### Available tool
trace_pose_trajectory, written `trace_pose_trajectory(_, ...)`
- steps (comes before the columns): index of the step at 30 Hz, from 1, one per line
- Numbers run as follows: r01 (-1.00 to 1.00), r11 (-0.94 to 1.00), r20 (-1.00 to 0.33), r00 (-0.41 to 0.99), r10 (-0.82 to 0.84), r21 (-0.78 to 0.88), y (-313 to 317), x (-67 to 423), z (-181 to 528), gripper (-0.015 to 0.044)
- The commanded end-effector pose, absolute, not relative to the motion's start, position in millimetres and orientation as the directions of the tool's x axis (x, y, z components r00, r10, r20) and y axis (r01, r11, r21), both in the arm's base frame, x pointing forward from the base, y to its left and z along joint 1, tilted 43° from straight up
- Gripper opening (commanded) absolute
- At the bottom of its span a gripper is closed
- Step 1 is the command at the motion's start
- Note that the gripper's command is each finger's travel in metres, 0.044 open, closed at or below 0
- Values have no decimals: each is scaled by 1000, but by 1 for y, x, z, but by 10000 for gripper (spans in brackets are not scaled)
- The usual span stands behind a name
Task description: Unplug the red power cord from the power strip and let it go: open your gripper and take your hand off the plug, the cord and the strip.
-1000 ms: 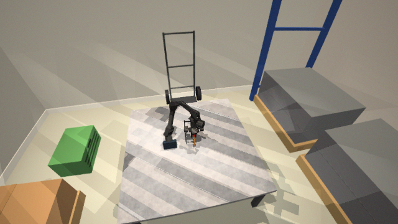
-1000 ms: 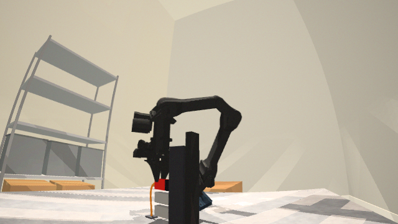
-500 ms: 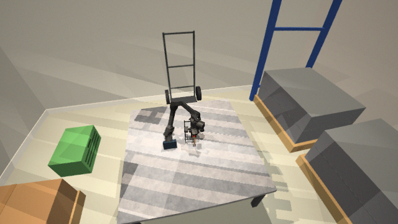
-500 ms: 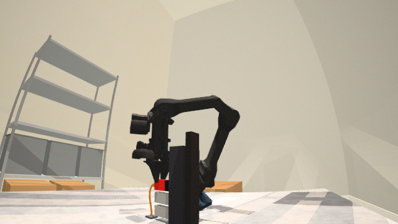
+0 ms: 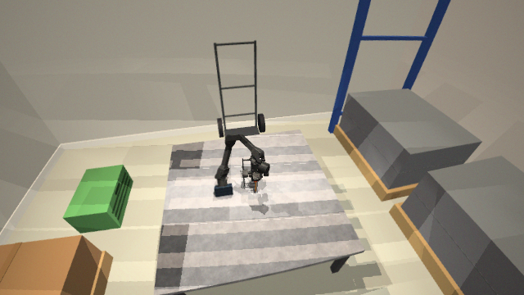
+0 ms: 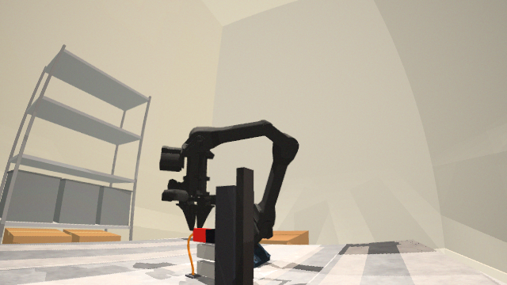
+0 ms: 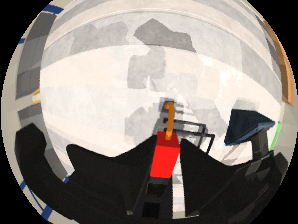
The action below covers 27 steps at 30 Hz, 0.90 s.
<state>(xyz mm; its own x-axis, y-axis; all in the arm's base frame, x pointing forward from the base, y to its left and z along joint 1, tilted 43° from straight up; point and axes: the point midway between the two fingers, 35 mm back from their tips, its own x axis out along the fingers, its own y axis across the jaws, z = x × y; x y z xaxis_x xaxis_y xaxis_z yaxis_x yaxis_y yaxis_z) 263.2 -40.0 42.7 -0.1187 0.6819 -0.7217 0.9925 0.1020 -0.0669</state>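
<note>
From the top view I can barely make out the plug (image 5: 255, 185); it's a tiny speck under the claw (image 5: 255, 179). In the exterior view the dark upright strip (image 6: 234, 229) hides the plug's inner end and part of the arm's base. My wrist view cuts off the claw's fingers in black at the bottom.

A grey-striped table (image 5: 262, 229) carries the arm's blue base (image 5: 223, 190) and the upright power strip (image 6: 234, 237).
</note>
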Motion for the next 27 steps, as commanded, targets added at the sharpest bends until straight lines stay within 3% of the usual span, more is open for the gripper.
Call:
trace_pose_trajectory(1, 994, 88, -739, -106, 665, -64, -57, 265, 35, 0)
trace_pose_trajectory(7, 994, 88, -739, -106, 665, -64, -65, 265, 30, 0)
trace_pose_trajectory(23, 994, 86, -737, -106, 667, -64, -69, 263, 25, 420)
trace_pose_trajectory(27, 994, 86, -739, -105, 665, -64, -102, 264, 5, 440)
